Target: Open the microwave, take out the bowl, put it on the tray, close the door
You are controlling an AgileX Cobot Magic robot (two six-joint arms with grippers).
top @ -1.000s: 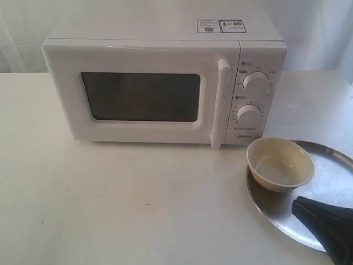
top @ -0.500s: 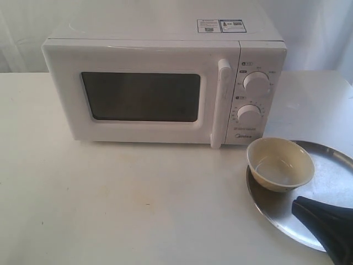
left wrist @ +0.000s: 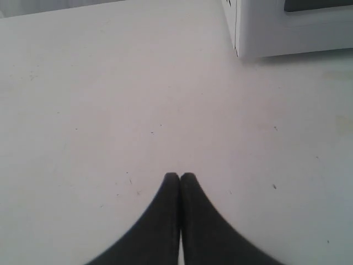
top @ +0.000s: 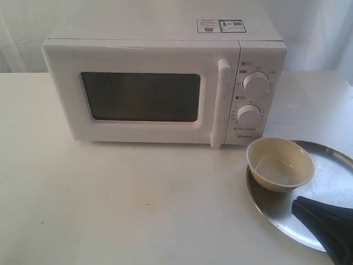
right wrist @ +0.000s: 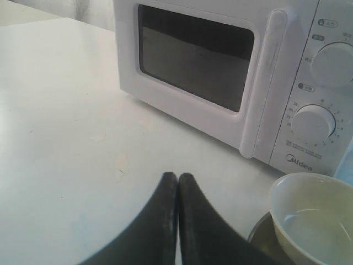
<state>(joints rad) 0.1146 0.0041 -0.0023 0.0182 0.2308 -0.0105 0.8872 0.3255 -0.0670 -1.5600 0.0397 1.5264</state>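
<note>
The white microwave stands at the back of the table, its door shut flat against the body, the bar handle upright beside the two dials. The cream bowl sits upright on the back-left part of the silver tray, also seen as bowl in the right wrist view. My right gripper hovers over the tray's front edge, shut and empty; its tips touch. My left gripper is shut over bare table, out of the exterior view, near a microwave corner.
The white table stretches wide in front of the microwave. A pale curtain hangs behind. The tray reaches the right edge of the exterior view.
</note>
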